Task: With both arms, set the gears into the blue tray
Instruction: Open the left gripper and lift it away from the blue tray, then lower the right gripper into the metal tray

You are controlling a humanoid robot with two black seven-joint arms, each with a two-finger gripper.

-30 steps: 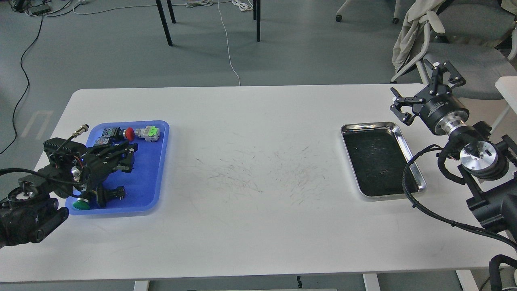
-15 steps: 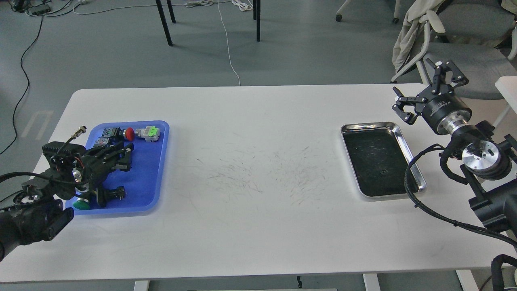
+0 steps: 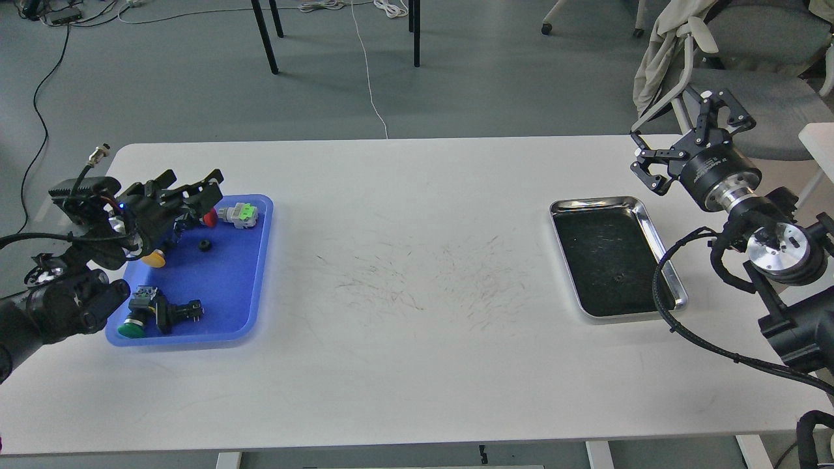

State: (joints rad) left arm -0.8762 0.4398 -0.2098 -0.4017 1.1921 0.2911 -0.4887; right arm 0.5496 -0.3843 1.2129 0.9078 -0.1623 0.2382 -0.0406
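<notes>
The blue tray (image 3: 229, 281) lies at the table's left end. One gear (image 3: 204, 245), a small black ring, rests on its floor near the back. My left gripper (image 3: 186, 184) hovers over the tray's back-left corner, its fingers spread and nothing between them. Far to the right, my right gripper (image 3: 677, 140) is open and empty, raised above the table's back-right corner just beyond the steel tray (image 3: 651, 225). A tiny dark speck on that tray's black bottom is too small to identify.
The blue tray also holds a yellow push-button (image 3: 154, 259), a green one (image 3: 131, 329) with a black switch body, a red cap (image 3: 210, 218) and a grey-and-green connector (image 3: 240, 213). A chair (image 3: 749, 58) stands behind the right arm.
My left gripper has risen from low inside the blue tray and drawn back to the left, uncovering a gear and the yellow button. The right gripper drifted slightly up and away.
</notes>
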